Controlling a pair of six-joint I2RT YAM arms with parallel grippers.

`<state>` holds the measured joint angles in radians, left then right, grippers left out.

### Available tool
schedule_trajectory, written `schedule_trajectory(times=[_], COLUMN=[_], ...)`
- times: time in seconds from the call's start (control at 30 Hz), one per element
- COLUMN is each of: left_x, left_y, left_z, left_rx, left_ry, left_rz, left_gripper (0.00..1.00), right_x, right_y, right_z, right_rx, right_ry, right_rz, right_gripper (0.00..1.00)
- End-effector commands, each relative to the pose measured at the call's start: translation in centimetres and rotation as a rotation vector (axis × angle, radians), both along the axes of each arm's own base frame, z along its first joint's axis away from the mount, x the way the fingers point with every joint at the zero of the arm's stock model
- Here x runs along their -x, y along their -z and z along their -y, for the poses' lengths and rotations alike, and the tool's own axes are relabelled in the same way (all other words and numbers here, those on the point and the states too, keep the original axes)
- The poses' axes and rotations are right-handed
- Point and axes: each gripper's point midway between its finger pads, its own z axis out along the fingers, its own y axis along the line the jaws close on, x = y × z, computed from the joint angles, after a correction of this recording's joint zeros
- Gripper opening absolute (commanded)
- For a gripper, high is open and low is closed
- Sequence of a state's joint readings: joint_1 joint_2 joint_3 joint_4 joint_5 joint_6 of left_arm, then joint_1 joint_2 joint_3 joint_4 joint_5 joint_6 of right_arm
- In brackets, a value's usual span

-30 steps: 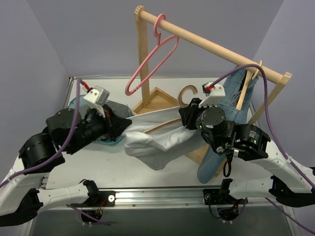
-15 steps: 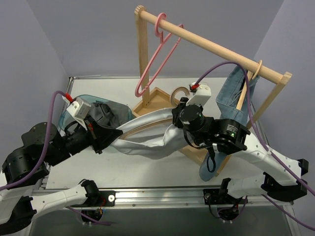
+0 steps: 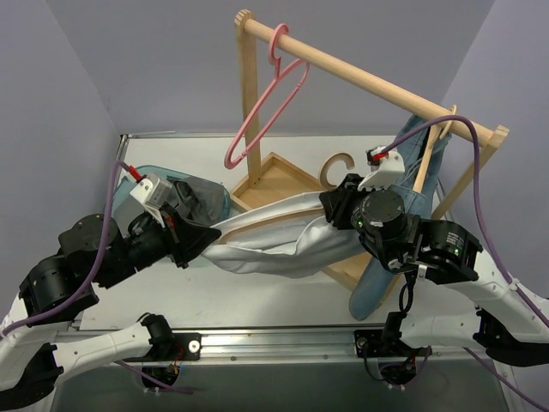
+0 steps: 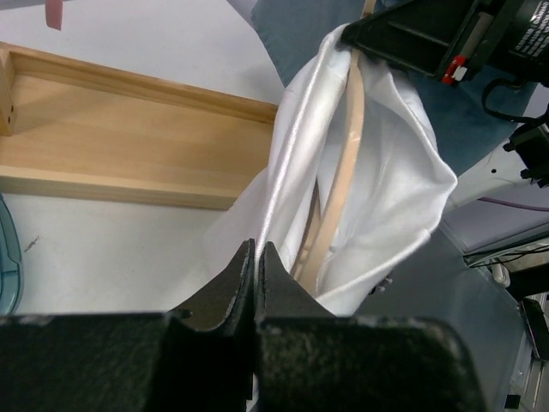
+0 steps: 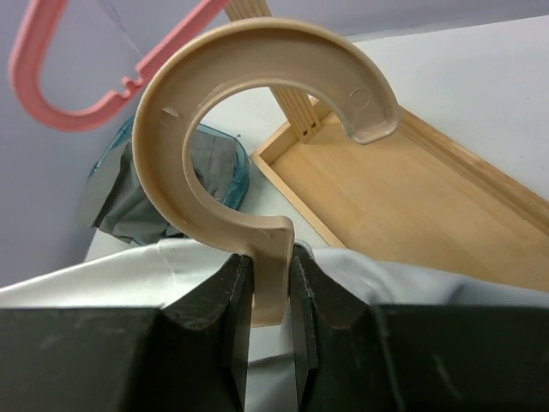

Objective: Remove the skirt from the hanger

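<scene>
my left tool [image 4: 256,251] pinches an edge of the white satin skirt [image 3: 262,245], stretched between both tools. my right tool [image 5: 263,270] clamps the neck of the tan c-hooked hanger [image 5: 266,43] inside it.

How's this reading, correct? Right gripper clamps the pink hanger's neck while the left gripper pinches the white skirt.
Not quite: the right gripper clamps the neck of the tan hanger, per the right wrist view; the left gripper pinches the white skirt.
</scene>
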<state>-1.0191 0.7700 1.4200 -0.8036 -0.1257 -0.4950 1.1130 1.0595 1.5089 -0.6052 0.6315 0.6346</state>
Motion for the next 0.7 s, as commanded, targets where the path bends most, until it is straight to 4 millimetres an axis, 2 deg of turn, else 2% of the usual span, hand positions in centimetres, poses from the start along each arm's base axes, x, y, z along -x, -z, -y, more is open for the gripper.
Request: schedule_trajectory(times=[0.0, 0.17, 0.27, 0.3, 0.4, 0.43, 0.53, 0.67], left_x=[-0.2, -1.4, -1.3, -1.3, -0.7, -0.6, -0.9, -1.4], left_y=[-0.3, -1.3, -0.8, 0.0, 1.8, 3.0, 5.0, 5.9], left_z=[-0.4, -1.6, -0.9, -0.3, 0.8, 0.9, 0.2, -0.4], left_rx=[0.012, 0.055, 0.023, -0.007, -0.062, -0.091, -0.144, -0.167], left_ry=[-0.026, -0.131, -0.112, -0.090, -0.019, -0.012, -0.043, -0.086], left_rz=[-0.011, -0.008, -0.036, -0.050, -0.070, -0.085, -0.105, -0.095], left_gripper=[0.02, 0.02, 0.02, 0.02, 0.02, 0.02, 0.02, 0.02], right_x=[-0.9, -0.6, -0.7, -0.8, -1.2, -1.2, -0.9, 0.1], right_y=[-1.9, -0.8, -1.6, -2.0, -4.0, -4.5, -6.8, -9.8], right_z=[0.8, -1.2, -1.0, -0.7, 0.1, 0.2, 0.5, 0.1], right_rx=[-0.065, -0.052, -0.089, -0.116, -0.204, -0.228, -0.333, -0.467], right_ry=[0.054, -0.042, -0.022, 0.000, 0.055, 0.059, 0.064, 0.001], right_rz=[0.058, 0.059, 0.077, 0.078, 0.114, 0.124, 0.157, 0.180], right_gripper=[0.00, 0.00, 0.00, 0.00, 0.00, 0.00, 0.00, 0.00])
